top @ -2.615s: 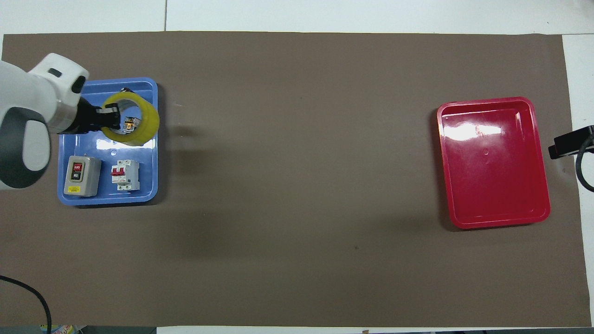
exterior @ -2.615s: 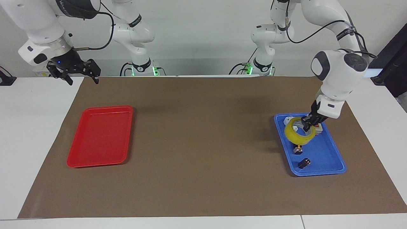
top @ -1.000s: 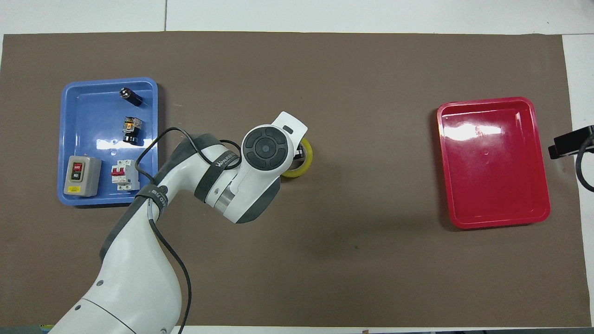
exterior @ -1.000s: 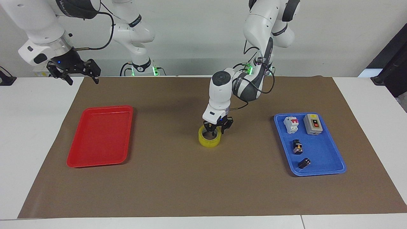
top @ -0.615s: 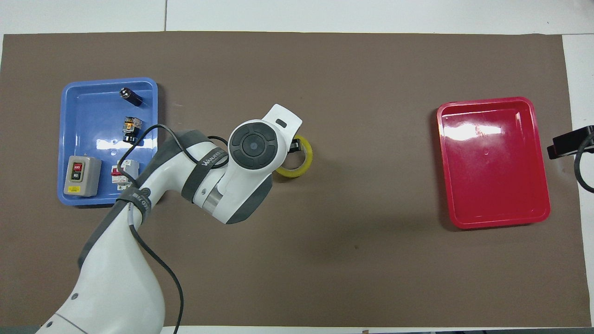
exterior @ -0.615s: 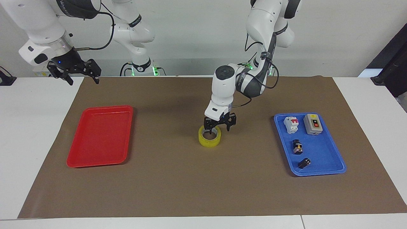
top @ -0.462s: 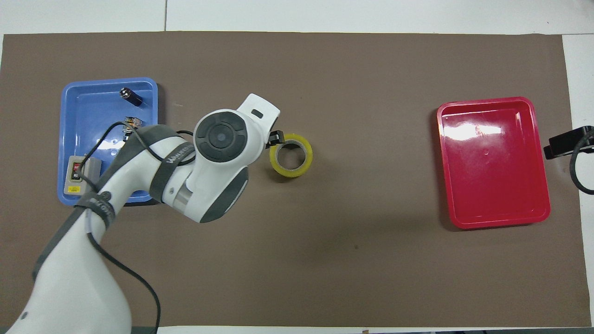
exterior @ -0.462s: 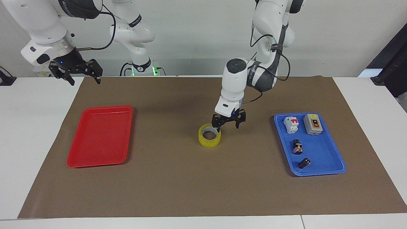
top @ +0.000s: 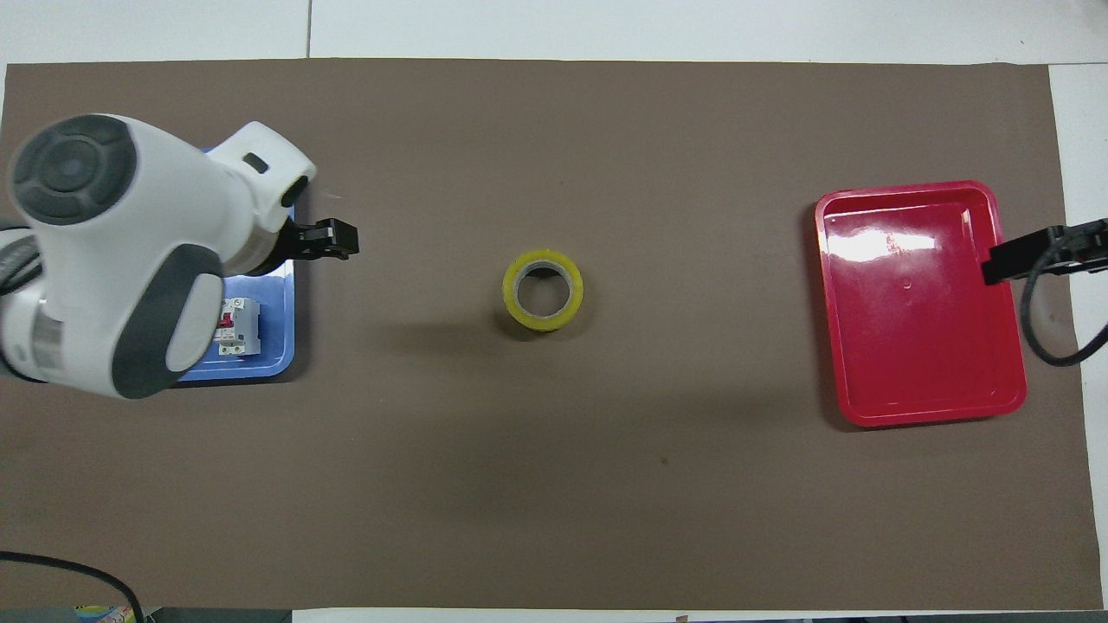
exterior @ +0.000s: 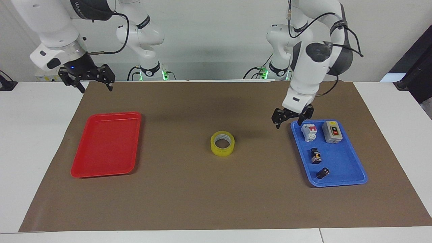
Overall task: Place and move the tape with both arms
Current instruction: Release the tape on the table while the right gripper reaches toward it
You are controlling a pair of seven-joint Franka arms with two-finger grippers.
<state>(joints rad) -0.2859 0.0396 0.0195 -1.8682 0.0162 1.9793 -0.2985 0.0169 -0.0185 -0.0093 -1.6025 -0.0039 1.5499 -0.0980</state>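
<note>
The tape [exterior: 222,151] is a yellow roll with a pale core. It lies flat on the brown mat [exterior: 189,189] midway between the two trays, and nothing touches it; from above the tape [top: 543,323] shows as a free ring. My left gripper [exterior: 291,120] hangs open and empty over the mat beside the blue tray's edge, well apart from the roll; in the overhead view the left gripper [top: 336,240] pokes out from under the arm. My right gripper [exterior: 95,86] waits open in the air over the mat's edge, at the red tray's end; only a black tip of the right gripper [top: 1009,261] shows from above.
A blue tray [exterior: 339,168] at the left arm's end holds a red-and-white breaker [exterior: 309,131], a grey switch box [exterior: 332,131], a black-and-yellow push button [exterior: 316,157] and a small black part [exterior: 323,172]. A bare red tray [exterior: 106,145] sits at the right arm's end.
My left gripper opened off the tape, rose and drew back toward the blue tray, leaving the roll on the mat. The right gripper drifted slightly toward the middle.
</note>
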